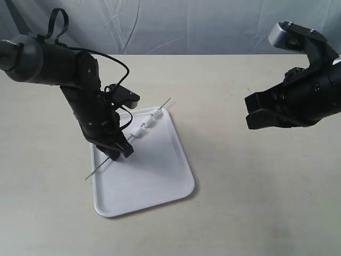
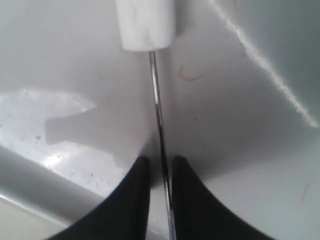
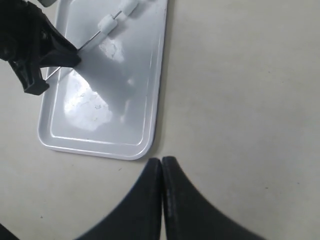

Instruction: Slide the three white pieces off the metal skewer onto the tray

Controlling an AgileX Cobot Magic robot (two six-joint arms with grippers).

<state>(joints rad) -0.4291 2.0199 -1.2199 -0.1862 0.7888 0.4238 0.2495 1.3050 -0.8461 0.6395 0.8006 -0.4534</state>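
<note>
The left fingers [image 1: 118, 147] are closing on the skewer [image 1: 96, 170], which lies between their tips. In the left wrist view the two black fingers [image 2: 134, 200] stand almost together, with only the thin rod [image 2: 157, 110] in the narrow gap between them. A short end of the skewer sticks out behind the fingers, past the edge of the tray [image 1: 152, 178] and over the worktop [image 1: 240, 192]. The longer part runs forward from the fingertips, over the tray.

The three white pieces [image 1: 148, 121] are all on this forward part, in a row one after the other. The nearest piece [image 2: 145, 22] sits a little ahead of the fingertips, with bare rod between it and them. The farthest one is near the other tip, which reaches past the tray's rim. The skewer seems lifted a little above the tray, but I cannot tell for sure whether the pieces touch the tray surface.

The right fingers [image 1: 261, 120] are well apart from the skewer and the tray, over bare worktop. In the right wrist view these fingers [image 3: 145, 200] are pressed together, tip against tip, with nothing between them. Beyond them the same view shows the tray [image 3: 100, 142], the skewer [image 3: 90, 41] and two of the pieces [image 3: 106, 23]
</note>
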